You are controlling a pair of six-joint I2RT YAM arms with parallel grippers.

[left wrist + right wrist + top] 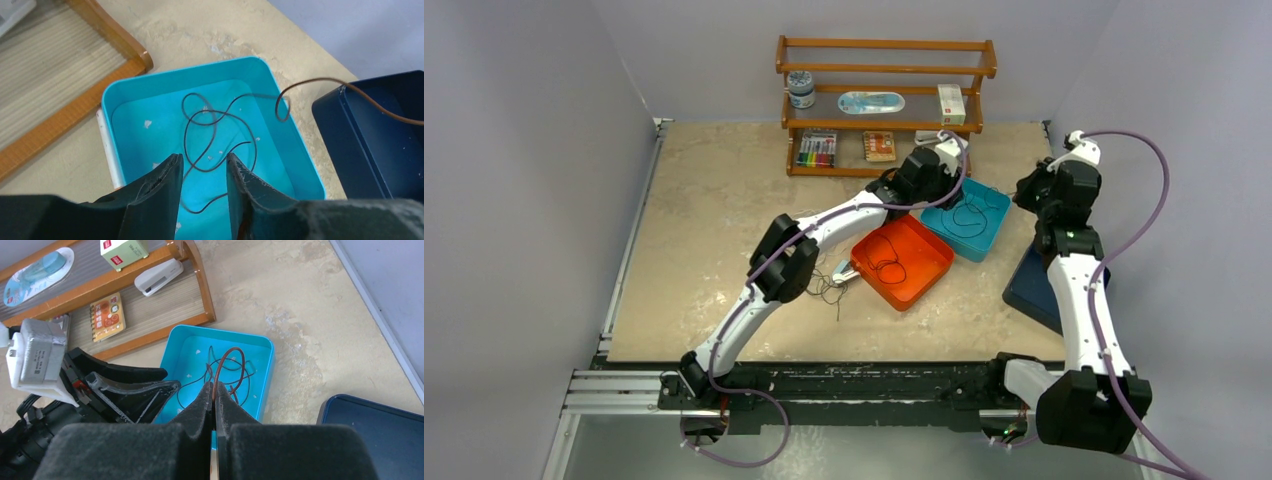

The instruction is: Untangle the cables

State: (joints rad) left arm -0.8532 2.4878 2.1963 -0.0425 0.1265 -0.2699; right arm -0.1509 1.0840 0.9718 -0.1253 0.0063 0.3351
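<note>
A thin black cable [210, 120] lies looped in the teal tray [200, 70]. My left gripper [202, 157] is open and empty above the tray's back left corner. My right gripper [214, 386] is shut on a thin brown cable [235, 350], which arches up from the fingertips and drops into the teal tray [220, 332]. In the left wrist view the brown cable [320, 79] rises over the tray's right rim and runs off right. A dark cable [886, 262] lies in the orange tray [929, 278]. A small tangle of cables [829, 288] lies on the table left of it.
A dark blue tray [1032, 290] sits right of the teal one, under the right arm. A wooden shelf [884, 100] with a stapler, notebook, markers and boxes stands behind the trays. Grey walls close in the table on the left, back and right.
</note>
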